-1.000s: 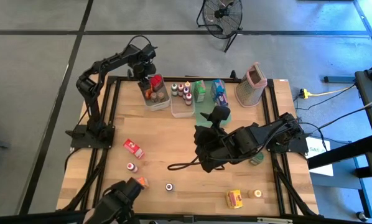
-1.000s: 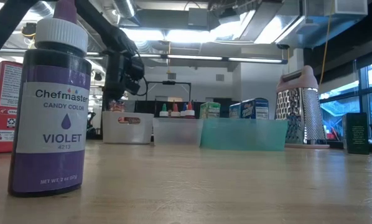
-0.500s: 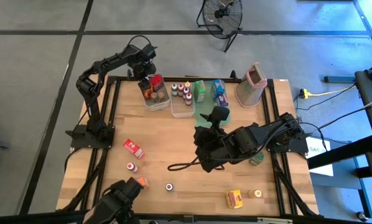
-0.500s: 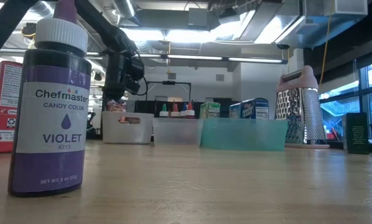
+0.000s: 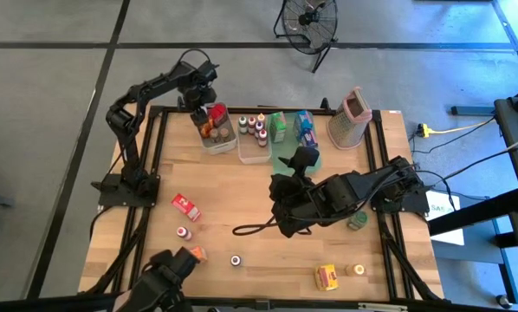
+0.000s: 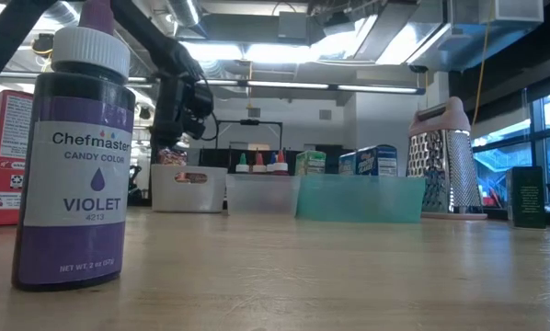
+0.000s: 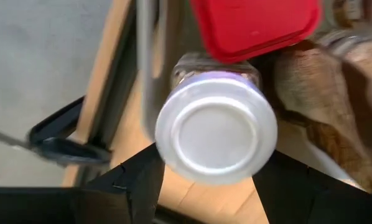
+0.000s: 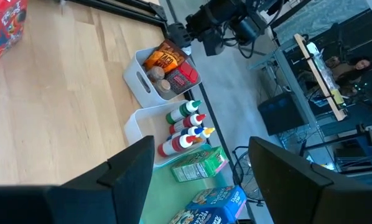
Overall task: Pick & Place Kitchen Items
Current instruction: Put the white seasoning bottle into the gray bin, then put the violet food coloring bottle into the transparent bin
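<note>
My left gripper point(image 5: 203, 106) points down over the white bin point(image 5: 209, 143) at the table's far left. In the left wrist view its fingers stand open on either side of a jar with a silver lid point(image 7: 216, 132). The jar stands upright in the bin beside a red-lidded item point(image 7: 254, 25). My right gripper point(image 8: 201, 180) hangs open and empty above the middle of the table point(image 5: 304, 159), facing the bins. Loose kitchen items lie near the front: a red box point(image 5: 186, 206), a small bottle point(image 5: 183, 232), a yellow box point(image 5: 327, 276) and a violet bottle point(image 6: 73, 147). My left gripper comes at the jar from above, pointing down, one finger point(image 7: 133, 183) on each side of the lid's rim point(image 7: 167, 155). I cannot tell whether the fingers touch the jar. The jar stands upright inside the bin.
A clear bin of colour bottles point(image 5: 253, 134) and a green tray point(image 5: 287, 156) with three boxes line the far edge. A metal grater point(image 5: 351, 117) stands at the far right. A dark jar point(image 5: 357, 222) sits by the right arm, and a black cable point(image 5: 250, 230) hangs from that arm above the table.
</note>
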Tool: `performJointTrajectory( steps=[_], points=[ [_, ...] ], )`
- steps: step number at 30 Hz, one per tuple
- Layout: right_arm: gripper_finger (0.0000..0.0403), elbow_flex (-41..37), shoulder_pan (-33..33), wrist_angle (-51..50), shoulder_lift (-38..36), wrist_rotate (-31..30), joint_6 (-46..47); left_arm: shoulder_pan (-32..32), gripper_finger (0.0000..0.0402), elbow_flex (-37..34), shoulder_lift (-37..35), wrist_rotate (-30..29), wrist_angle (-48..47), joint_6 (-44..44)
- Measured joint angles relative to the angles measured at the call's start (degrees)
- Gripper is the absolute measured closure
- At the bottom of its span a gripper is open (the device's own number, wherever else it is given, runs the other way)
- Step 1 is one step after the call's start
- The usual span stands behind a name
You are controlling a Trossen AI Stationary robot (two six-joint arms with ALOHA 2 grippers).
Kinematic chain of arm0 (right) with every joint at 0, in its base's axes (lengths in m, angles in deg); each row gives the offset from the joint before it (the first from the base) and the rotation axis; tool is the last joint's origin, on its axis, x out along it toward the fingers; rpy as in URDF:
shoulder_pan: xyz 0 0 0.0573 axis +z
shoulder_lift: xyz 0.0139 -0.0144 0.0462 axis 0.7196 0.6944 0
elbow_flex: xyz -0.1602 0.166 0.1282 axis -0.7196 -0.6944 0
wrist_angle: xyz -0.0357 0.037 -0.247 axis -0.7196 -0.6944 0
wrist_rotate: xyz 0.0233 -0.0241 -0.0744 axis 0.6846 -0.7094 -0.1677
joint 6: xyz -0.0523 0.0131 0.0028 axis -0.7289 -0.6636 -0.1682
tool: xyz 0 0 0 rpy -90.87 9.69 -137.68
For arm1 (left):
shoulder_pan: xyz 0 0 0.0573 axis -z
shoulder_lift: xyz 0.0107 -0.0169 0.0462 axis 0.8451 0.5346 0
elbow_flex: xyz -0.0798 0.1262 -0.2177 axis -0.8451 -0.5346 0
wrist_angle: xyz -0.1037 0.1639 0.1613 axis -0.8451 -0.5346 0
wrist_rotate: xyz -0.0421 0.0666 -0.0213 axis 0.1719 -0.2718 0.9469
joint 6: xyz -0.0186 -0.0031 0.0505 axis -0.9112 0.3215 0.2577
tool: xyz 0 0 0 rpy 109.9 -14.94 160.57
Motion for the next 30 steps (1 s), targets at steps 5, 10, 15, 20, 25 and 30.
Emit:
performJointTrajectory(
  steps=[5,10,15,20,25,30],
  points=[
    [0.0141,0.0,0.0,0.0,0.0,0.0,0.0,0.2,0.0178,3.0,-0.1,-2.3,-3.3,-0.5],
    [0.0141,0.0,0.0,-0.3,0.0,0.0,0.0,0.9,0.0178,7.5,-0.1,-2.2,-9.0,-0.7],
    [0.0141,0.0,0.0,-1.1,0.0,0.3,0.5,1.2,0.0178,11.6,-1.7,-2.1,-12.3,-3.9],
    [0.0141,0.0,-0.7,-1.3,0.0,7.9,1.1,3.6,0.0178,13.2,-7.2,-2.4,-13.0,-7.2],
    [0.0141,0.0,-1.5,-1.2,0.1,16.0,0.2,8.9,0.0178,13.2,-15.7,-1.8,-13.0,-11.3],
    [0.0141,0.0,-1.7,-0.7,0.2,20.3,-0.3,17.5,0.0178,13.2,-25.0,-1.4,-12.4,-15.8]
  ],
)
